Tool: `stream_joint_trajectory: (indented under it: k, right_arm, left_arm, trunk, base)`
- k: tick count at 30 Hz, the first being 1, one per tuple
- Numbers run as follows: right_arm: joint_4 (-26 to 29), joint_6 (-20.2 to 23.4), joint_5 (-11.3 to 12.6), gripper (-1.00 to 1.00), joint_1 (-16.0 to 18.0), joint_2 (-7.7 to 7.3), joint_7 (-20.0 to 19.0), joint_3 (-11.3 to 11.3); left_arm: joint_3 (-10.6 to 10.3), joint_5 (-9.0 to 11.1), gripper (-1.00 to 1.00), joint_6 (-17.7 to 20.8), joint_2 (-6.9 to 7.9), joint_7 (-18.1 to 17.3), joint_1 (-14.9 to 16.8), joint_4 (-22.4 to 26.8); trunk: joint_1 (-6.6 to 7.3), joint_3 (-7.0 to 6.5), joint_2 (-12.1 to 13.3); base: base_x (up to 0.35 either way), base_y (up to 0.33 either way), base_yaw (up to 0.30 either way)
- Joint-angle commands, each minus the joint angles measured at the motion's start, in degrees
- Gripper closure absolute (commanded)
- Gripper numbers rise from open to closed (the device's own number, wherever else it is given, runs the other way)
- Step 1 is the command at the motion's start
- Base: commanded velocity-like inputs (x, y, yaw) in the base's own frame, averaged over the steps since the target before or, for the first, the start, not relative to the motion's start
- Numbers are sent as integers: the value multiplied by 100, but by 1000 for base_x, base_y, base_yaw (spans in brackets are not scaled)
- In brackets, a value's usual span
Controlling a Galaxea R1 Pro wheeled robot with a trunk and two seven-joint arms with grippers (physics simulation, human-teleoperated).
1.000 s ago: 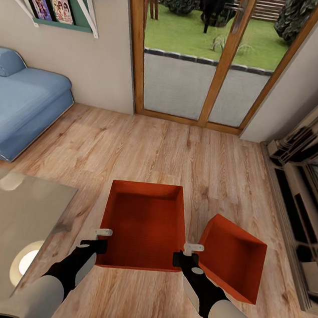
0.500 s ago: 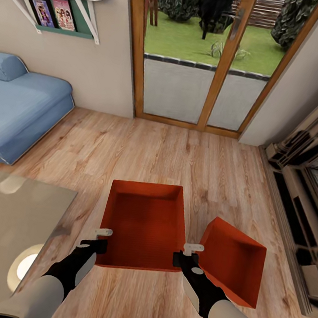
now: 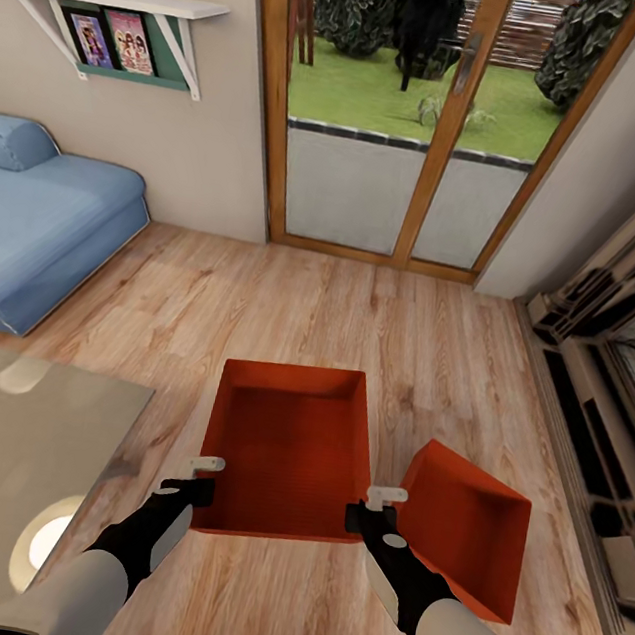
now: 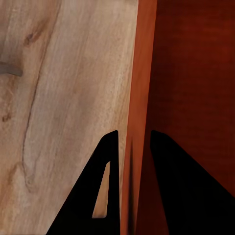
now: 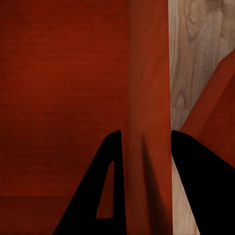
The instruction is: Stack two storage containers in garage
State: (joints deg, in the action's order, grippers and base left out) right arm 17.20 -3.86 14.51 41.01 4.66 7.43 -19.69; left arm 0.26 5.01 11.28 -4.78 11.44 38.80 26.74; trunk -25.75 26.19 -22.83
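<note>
Our two arms enter at the lower edge of the head view with pale grey forearm shells that give way to black, segmented wrists. The left gripper and the right gripper carry short off-white fingers there. In the wrist views our fingers are flat black wedges, one with a narrow slot cut through it.

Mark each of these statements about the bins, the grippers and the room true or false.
1. Both grippers clamp walls of the same bin. True: left gripper and right gripper each straddle a wall.
2. The second bin sits inside the held one. False: it lies tilted beside it.
3. The floor is grey concrete. False: light wood planks.
4. A blue sofa stands at the robot's left. True.
5. The held bin contains books. False: it is empty.
</note>
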Motion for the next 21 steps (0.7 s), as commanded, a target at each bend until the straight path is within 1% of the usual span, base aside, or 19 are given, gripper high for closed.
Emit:
stream_joint_trajectory:
  k: [1, 21]
  right_arm:
    - [-28, -34, 79, 100, 4, -18, 83, -53]
    - [-28, -30, 79, 100, 4, -18, 84, -53]
  left_arm:
    - [35, -44, 100, 39, 3, 51, 4, 24]
    - [38, -48, 100, 39, 3, 51, 4, 24]
  trunk:
    - [-3, -2, -9]
    - [-3, -186, -9]
  base:
    - [0, 0, 0]
    - [0, 0, 0]
